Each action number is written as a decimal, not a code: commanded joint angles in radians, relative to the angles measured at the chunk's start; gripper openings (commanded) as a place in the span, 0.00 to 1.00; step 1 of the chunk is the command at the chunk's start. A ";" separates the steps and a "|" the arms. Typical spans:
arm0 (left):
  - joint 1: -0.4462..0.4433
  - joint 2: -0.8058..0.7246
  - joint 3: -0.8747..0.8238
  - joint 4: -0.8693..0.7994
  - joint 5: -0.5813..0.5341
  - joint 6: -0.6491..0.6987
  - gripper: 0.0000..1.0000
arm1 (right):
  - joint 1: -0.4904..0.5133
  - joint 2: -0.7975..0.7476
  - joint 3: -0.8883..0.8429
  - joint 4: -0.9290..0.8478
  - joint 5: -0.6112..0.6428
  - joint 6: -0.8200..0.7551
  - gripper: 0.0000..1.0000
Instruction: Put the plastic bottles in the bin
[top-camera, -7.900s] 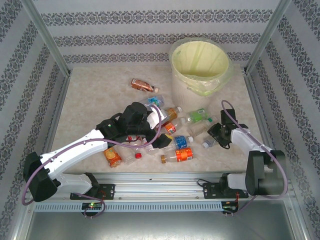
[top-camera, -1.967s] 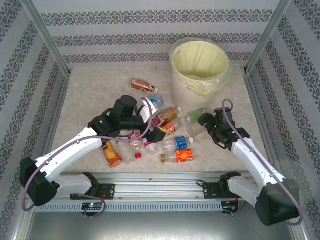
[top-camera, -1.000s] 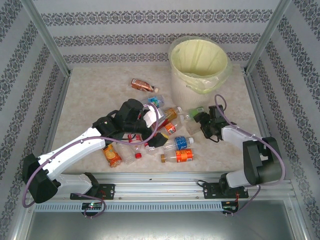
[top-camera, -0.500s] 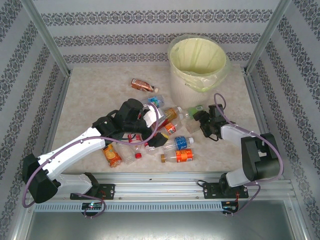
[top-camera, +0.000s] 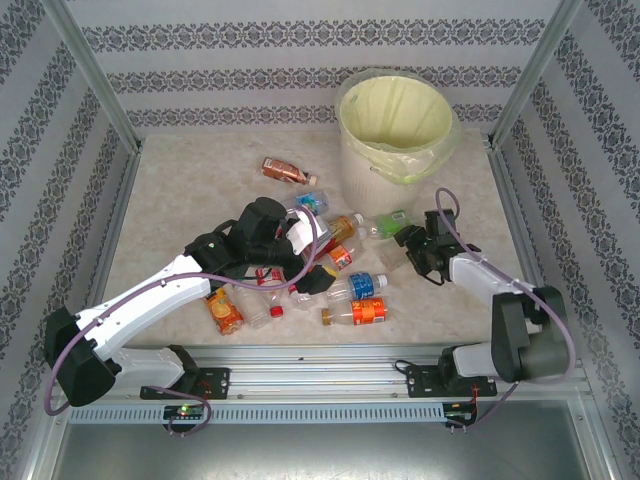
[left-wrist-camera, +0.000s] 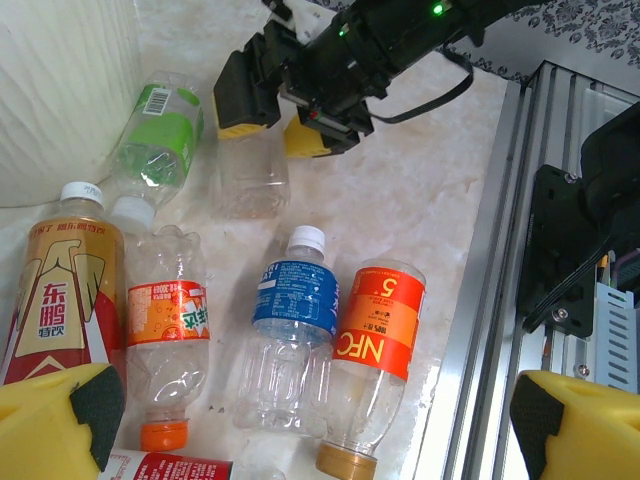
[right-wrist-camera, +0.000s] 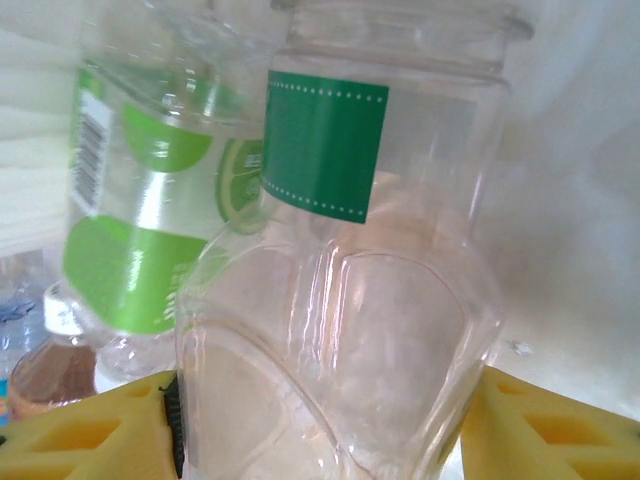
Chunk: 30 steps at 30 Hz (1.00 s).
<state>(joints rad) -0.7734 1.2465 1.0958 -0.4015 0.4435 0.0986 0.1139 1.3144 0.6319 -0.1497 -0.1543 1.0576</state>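
Observation:
Several plastic bottles (top-camera: 340, 262) lie in a heap on the table in front of the bin (top-camera: 375, 172), a cream bucket with a yellow-green liner. My right gripper (right-wrist-camera: 320, 440) is shut on a clear bottle (right-wrist-camera: 340, 330) with a small dark green label, both yellow fingers pressed against its sides. From above, that right gripper (top-camera: 405, 243) sits just right of the heap. A lime-green-label bottle (right-wrist-camera: 140, 230) lies right behind the held one. My left gripper (left-wrist-camera: 315, 430) hangs open over a blue-label bottle (left-wrist-camera: 295, 315) and an orange NFC bottle (left-wrist-camera: 378, 345).
A brown-label bottle (top-camera: 285, 171) lies alone left of the bin. An orange-label bottle (top-camera: 224, 312) lies near the front rail (top-camera: 320, 372). An orange-cap bottle (left-wrist-camera: 165, 330) and a gold-label bottle (left-wrist-camera: 55, 290) lie beside the blue one. Patterned walls enclose the table.
My right gripper is now wider around the clear bottle, and its arm has shifted slightly to the right. The left arm has stayed still, gripper wide.

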 joint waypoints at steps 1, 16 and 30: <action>-0.020 -0.001 0.030 -0.014 0.002 0.013 1.00 | -0.017 -0.109 -0.003 -0.124 0.078 -0.102 0.64; -0.015 -0.154 -0.087 0.205 -0.110 -0.110 1.00 | -0.014 -0.435 0.216 -0.458 0.303 -0.446 0.63; -0.006 -0.335 -0.222 0.396 -0.251 -0.162 1.00 | 0.180 -0.273 0.755 -0.525 0.545 -0.758 0.60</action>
<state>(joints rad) -0.7788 0.9432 0.8902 -0.0990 0.2314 -0.0395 0.2638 0.9890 1.2984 -0.6609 0.3031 0.4187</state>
